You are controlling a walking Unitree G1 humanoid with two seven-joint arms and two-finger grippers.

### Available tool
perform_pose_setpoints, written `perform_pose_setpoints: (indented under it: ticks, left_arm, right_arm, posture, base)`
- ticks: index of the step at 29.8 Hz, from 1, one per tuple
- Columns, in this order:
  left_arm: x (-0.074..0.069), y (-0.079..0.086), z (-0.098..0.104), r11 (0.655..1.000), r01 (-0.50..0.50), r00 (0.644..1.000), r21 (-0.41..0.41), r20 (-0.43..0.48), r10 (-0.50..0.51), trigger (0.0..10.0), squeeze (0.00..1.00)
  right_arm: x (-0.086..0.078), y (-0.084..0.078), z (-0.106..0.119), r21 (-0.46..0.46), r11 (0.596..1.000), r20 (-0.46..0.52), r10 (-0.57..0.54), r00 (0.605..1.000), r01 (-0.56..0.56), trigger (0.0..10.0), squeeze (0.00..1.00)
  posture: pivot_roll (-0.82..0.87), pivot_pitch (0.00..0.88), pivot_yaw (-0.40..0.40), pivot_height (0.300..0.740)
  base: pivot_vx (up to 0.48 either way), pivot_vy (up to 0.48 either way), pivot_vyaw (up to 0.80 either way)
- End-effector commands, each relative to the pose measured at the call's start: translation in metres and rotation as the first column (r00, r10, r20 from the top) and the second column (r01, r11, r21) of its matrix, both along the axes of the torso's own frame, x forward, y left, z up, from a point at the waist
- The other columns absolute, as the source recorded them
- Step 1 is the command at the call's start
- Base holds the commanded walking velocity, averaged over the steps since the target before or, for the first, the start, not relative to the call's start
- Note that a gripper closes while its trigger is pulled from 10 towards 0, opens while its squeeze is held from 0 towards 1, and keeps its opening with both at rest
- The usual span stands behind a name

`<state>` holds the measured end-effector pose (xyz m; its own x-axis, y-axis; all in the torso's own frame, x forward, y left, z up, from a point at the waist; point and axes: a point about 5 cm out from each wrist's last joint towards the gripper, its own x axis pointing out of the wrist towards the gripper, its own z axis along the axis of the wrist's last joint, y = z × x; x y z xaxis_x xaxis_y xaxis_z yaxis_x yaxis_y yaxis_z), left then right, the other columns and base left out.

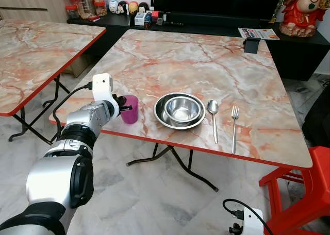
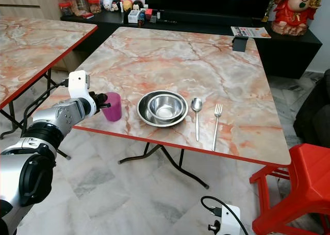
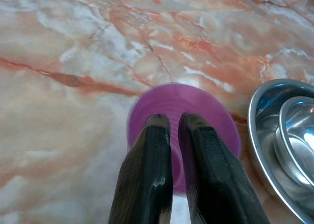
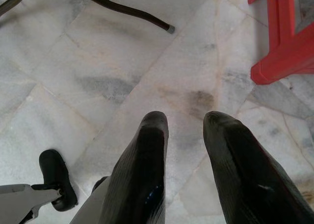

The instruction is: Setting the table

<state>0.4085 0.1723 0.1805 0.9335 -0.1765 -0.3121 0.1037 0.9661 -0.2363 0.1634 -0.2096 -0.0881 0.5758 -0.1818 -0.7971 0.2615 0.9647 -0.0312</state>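
Observation:
A purple cup (image 1: 130,109) stands upright near the front left edge of the marble table (image 1: 206,60). My left gripper (image 1: 122,103) reaches in from the left and is nearly shut at the cup, not gripping it; in the left wrist view its two black fingers (image 3: 149,155) are in front of the cup (image 3: 196,106) with a narrow empty gap between them. Just right of the cup is a steel bowl (image 1: 178,110) nested in a wider steel dish. Right of that lie a spoon (image 1: 213,116) and a fork (image 1: 234,127), side by side. My right gripper (image 4: 185,123) hangs open over the floor.
A second marble table (image 1: 36,44) stands to the left with a gap between. A red stool (image 1: 309,183) is at the front right. A black box (image 1: 251,44) and a magazine (image 1: 258,33) sit at the table's far right edge. Folding table legs (image 4: 127,8) cross the tiled floor.

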Motion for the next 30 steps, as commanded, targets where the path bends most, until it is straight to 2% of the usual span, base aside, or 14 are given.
perform_pose_setpoints:
  ticks: [1, 9, 14, 16, 17, 20, 21, 22, 23, 24, 25, 26, 29, 30]
  left_arm:
    - [0.000, -0.004, -0.001, 1.000, 0.009, 1.000, -0.023, -0.002, -0.009, 10.0, 0.00]
    - [-0.001, -0.007, -0.005, 0.999, 0.026, 1.000, -0.047, -0.002, -0.026, 10.0, 0.00]
    - [0.003, -0.005, 0.015, 0.997, 0.027, 0.989, -0.068, 0.149, -0.017, 10.0, 0.00]
    - [0.003, 0.019, 0.046, 0.991, -0.068, 0.923, -0.115, 0.370, 0.106, 10.0, 0.00]
    - [0.003, 0.019, 0.046, 0.991, -0.068, 0.923, -0.115, 0.370, 0.106, 10.0, 0.00]
    - [-0.008, 0.055, 0.061, 0.960, -0.214, 0.833, -0.178, 0.480, 0.275, 10.0, 0.00]
    - [-0.008, 0.055, 0.061, 0.960, -0.214, 0.833, -0.178, 0.480, 0.275, 10.0, 0.00]
    - [-0.017, 0.075, 0.061, 0.940, -0.308, 0.788, -0.144, 0.515, 0.337, 10.0, 0.00]
    - [-0.021, 0.083, 0.060, 0.930, -0.343, 0.771, -0.132, 0.526, 0.359, 10.0, 0.00]
    - [-0.032, 0.103, 0.050, 0.899, -0.431, 0.748, -0.072, 0.529, 0.401, 10.0, 0.00]
    - [-0.039, 0.117, 0.039, 0.870, -0.492, 0.742, -0.020, 0.512, 0.432, 10.0, 0.00]
    - [-0.039, 0.117, 0.039, 0.870, -0.492, 0.742, -0.020, 0.512, 0.432, 10.0, 0.00]
    - [-0.071, 0.157, -0.006, 0.758, -0.603, 0.767, 0.249, 0.441, 0.466, 10.0, 0.00]
    - [-0.071, 0.157, -0.006, 0.758, -0.603, 0.767, 0.249, 0.441, 0.466, 10.0, 0.00]
  right_arm:
    - [-0.001, -0.002, 0.000, 0.000, 1.000, -0.002, -0.017, 1.000, 0.017, 10.0, 0.00]
    - [0.000, -0.002, 0.000, 0.000, 1.000, 0.000, -0.016, 1.000, 0.016, 10.0, 0.00]
    - [0.000, -0.003, 0.001, -0.001, 1.000, 0.013, -0.027, 1.000, 0.027, 10.0, 0.00]
    - [0.002, -0.005, 0.003, -0.002, 0.999, 0.036, -0.040, 0.999, 0.041, 10.0, 0.00]
    - [0.002, -0.005, 0.003, -0.002, 0.999, 0.036, -0.040, 0.999, 0.041, 10.0, 0.00]
    - [0.003, -0.006, 0.003, 0.000, 0.999, 0.050, -0.040, 0.998, 0.040, 10.0, 0.00]
    - [0.003, -0.006, 0.003, 0.000, 0.999, 0.050, -0.040, 0.998, 0.040, 10.0, 0.00]
    - [0.003, -0.006, 0.003, -0.001, 0.999, 0.049, -0.038, 0.998, 0.038, 10.0, 0.00]
    - [0.003, -0.006, 0.003, -0.002, 0.999, 0.050, -0.037, 0.998, 0.037, 10.0, 0.00]
    - [0.002, -0.006, 0.003, -0.002, 0.999, 0.050, -0.035, 0.998, 0.035, 10.0, 0.00]
    - [0.002, -0.005, 0.003, -0.001, 0.999, 0.050, -0.034, 0.998, 0.034, 10.0, 0.00]
    - [0.002, -0.005, 0.003, -0.001, 0.999, 0.050, -0.034, 0.998, 0.034, 10.0, 0.00]
    - [0.000, -0.003, 0.002, 0.005, 0.999, 0.046, -0.035, 0.998, 0.035, 10.0, 0.00]
    - [0.000, -0.003, 0.002, 0.005, 0.999, 0.046, -0.035, 0.998, 0.035, 10.0, 0.00]
  posture:
    - [-0.05, 0.000, -0.001, 0.740]
    - [-0.06, 0.000, -0.002, 0.740]
    - [-0.06, 0.000, -0.002, 0.740]
    - [-0.06, 0.000, -0.005, 0.740]
    - [-0.06, 0.000, -0.005, 0.740]
    - [-0.05, 0.000, -0.012, 0.740]
    - [-0.05, 0.000, -0.012, 0.740]
    - [-0.04, 0.000, -0.016, 0.740]
    - [-0.04, 0.000, -0.018, 0.740]
    - [-0.03, 0.000, -0.018, 0.740]
    - [-0.03, 0.000, -0.018, 0.740]
    - [-0.03, 0.000, -0.018, 0.740]
    - [-0.03, 0.000, -0.006, 0.740]
    - [-0.03, 0.000, -0.006, 0.740]
  base:
    - [0.000, 0.000, 0.00]
    - [0.000, 0.000, 0.00]
    - [0.000, 0.000, 0.00]
    - [0.000, 0.000, 0.00]
    - [0.000, 0.000, 0.00]
    - [0.000, 0.000, 0.00]
    - [0.000, 0.000, 0.00]
    - [0.000, 0.000, 0.00]
    - [0.000, 0.000, 0.00]
    - [0.000, 0.000, 0.00]
    - [0.000, 0.000, 0.00]
    - [0.000, 0.000, 0.00]
    - [0.000, 0.000, 0.00]
    - [0.000, 0.000, 0.00]
